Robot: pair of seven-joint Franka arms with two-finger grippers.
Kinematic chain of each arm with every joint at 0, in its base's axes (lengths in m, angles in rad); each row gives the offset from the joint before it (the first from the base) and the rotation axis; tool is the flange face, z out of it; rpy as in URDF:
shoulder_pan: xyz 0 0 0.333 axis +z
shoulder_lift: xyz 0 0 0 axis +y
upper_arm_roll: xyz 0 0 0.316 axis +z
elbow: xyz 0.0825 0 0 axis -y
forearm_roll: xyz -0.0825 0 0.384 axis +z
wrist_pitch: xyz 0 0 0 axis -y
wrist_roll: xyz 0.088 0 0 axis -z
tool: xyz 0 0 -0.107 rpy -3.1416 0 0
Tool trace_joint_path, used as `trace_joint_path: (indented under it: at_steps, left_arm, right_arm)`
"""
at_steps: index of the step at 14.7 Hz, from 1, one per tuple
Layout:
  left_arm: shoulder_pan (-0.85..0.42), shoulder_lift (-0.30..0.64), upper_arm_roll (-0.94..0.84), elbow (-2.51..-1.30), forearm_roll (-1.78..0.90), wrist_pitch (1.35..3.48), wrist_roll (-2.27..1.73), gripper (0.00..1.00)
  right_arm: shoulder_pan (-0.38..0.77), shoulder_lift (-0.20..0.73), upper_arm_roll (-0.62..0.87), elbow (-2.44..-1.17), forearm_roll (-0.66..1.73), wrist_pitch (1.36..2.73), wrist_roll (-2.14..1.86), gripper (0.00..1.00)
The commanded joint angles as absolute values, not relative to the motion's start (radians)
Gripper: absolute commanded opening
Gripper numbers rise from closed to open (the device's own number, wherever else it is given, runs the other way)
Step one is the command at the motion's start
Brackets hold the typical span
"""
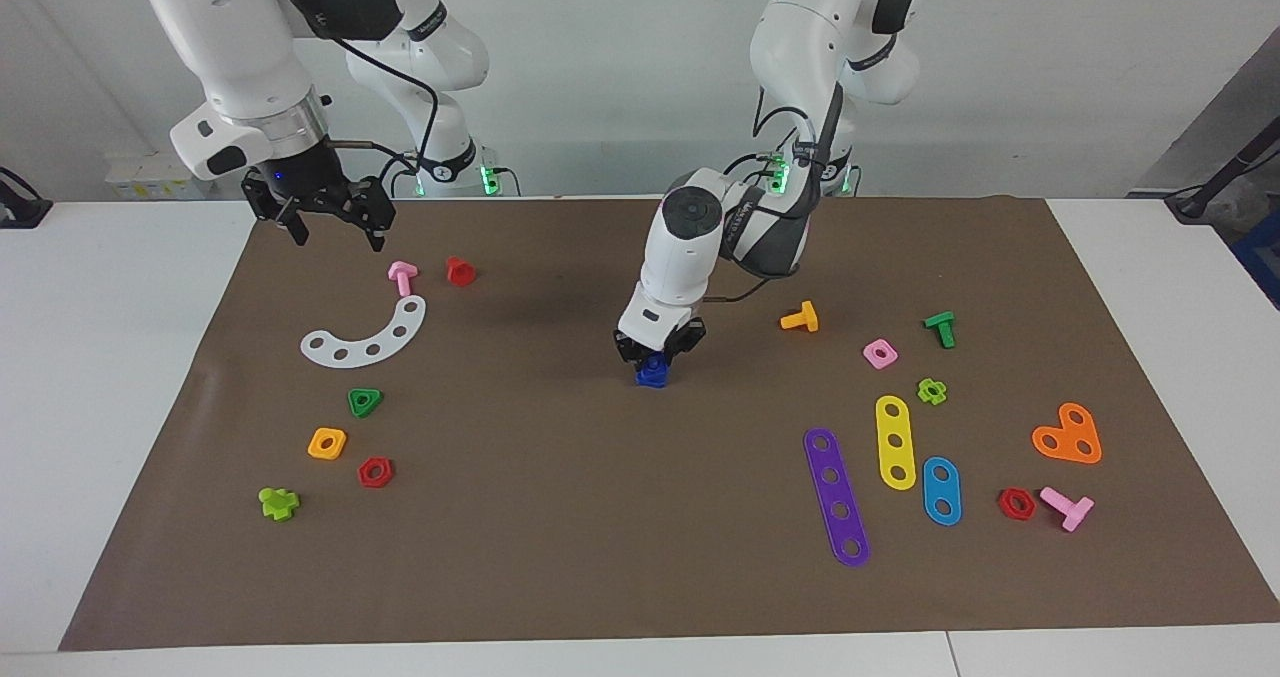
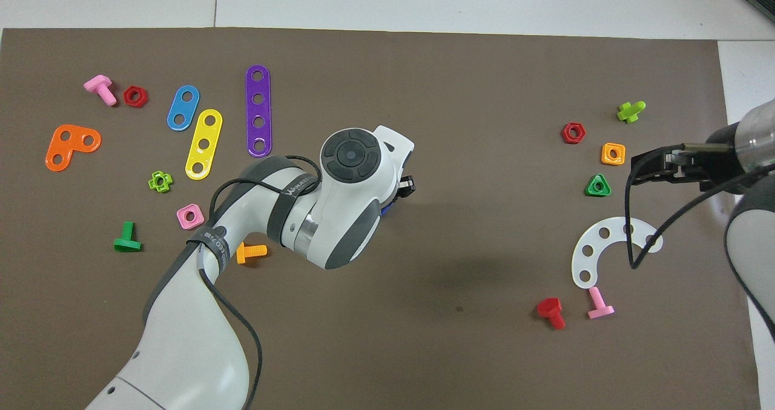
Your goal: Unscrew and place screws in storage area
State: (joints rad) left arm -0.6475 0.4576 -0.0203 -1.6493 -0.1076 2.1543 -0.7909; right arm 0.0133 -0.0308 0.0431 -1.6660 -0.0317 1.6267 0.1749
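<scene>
Brown paper mat (image 1: pixel 560 517) covers the white table. Left gripper (image 1: pixel 655 354) is down at mid-mat, clenched on a dark-blue screw (image 1: pixel 651 373); overhead, the arm hides nearly all of it. Storage area (image 1: pixel 400 427) lies toward the right arm's end. Right gripper (image 1: pixel 325 219) waits raised, fingers spread. Arm lettering unreadable.

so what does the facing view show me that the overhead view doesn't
Only the facing view shows the left gripper low on the blue screw at mid-mat, and both arm bases. Both views show the table strip farthest from the robots; in the overhead view the left arm hides its own gripper and nearly all the screw. Both show the right gripper waiting in the air at the right arm's end, the white curved strip, the green triangular nut and the purple strip.
</scene>
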Motion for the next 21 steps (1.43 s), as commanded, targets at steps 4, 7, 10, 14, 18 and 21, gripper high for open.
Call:
trace_joint_path:
  at_steps: [4,7,10,14,18,21]
  left_arm:
    - [-0.504,0.421,-0.018,-1.539,-0.11,1.976,-0.793,0.0]
    - [-0.408,0.396,-0.015,-1.561,-0.115,1.909,-0.622,0.0]
    - [-0.304,0.365,-0.015,-1.636,-0.115,1.887,-0.387,0.0]
    - [-0.23,0.296,-0.014,-1.849,-0.115,2.02,-0.164,0.0]
    - [-0.201,0.249,-0.012,-2.022,-0.115,2.186,-0.112,0.0]
    - [-0.193,0.236,-0.011,-2.046,-0.115,2.184,-0.107,0.83]
  right_arm:
    - [0.021,-0.048,0.051,-1.71,-0.037,1.718,0.216,1.0]
    - [0.118,-0.005,0.049,-1.721,-0.037,1.768,0.335,1.0]
    - [0.227,0.075,0.049,-1.717,-0.046,1.864,0.472,0.99]
    - [0.377,0.21,0.049,-1.697,-0.066,2.0,0.621,0.99]
    - [0.46,0.333,0.051,-1.652,-0.091,2.104,0.712,0.96]
    - [0.514,0.402,0.051,-1.646,-0.09,2.152,0.75,0.93]
